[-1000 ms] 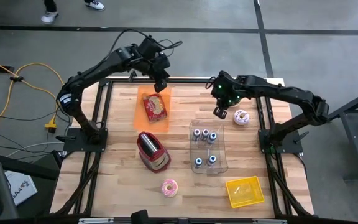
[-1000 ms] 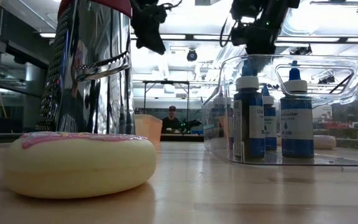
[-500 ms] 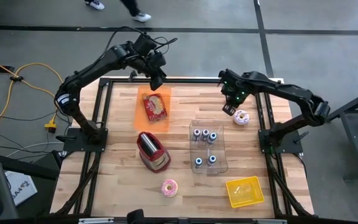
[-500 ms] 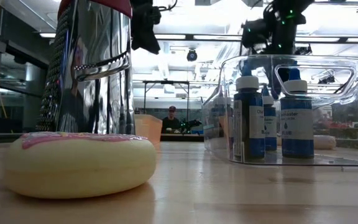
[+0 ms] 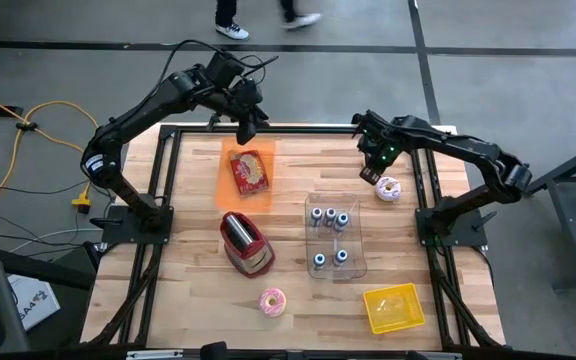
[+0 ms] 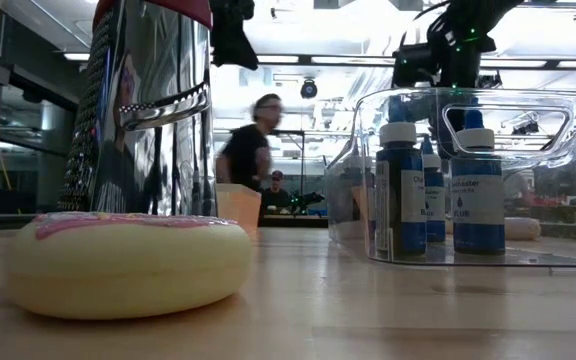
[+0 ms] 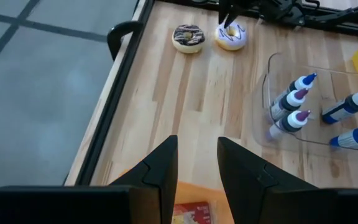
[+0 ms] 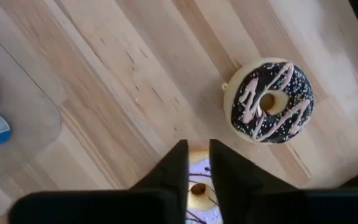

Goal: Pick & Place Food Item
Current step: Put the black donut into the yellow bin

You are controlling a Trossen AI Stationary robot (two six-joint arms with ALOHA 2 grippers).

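From above, the worktop (image 5: pixel 188 290) carries two visible donuts (image 5: pixel 272 301), five bottles (image 5: pixel 329 219), one box grater. Right hand (image 5: pixel 369 177) hovers beside the white donut (image 5: pixel 389 188). Its wrist view: fingers (image 8: pixel 176 168) slightly parted over it, chocolate donut (image 8: pixel 271 109) nearby. Left hand (image 7: pixel 197 163), part-open, holds nothing.

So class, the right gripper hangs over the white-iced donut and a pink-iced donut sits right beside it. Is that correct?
Not quite. The donut beside the white-iced donut is chocolate-iced, as the right wrist view shows. The right gripper does hang over the white-iced one.
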